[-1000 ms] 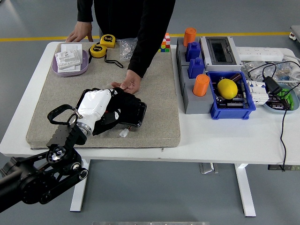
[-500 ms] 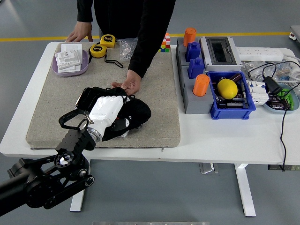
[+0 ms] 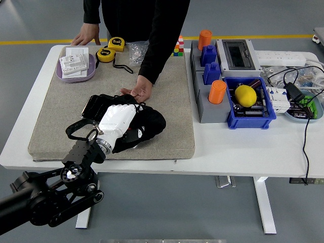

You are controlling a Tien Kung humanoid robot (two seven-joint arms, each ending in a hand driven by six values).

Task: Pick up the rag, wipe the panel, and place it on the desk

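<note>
My left hand (image 3: 117,117) presses the black rag (image 3: 147,125) down on the panel (image 3: 92,105), fingers closed over the cloth, near the front edge of the grey mat (image 3: 167,109). I judge I'm mid-wipe; next, sweep across, then set the rag down. Beyond, a person's hand (image 3: 137,92) steadies the panel's far edge.

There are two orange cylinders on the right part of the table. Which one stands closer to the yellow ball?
The near orange cylinder, on the grey block beside the blue bin holding the yellow ball. The other orange cylinder stands at the far edge.
</note>
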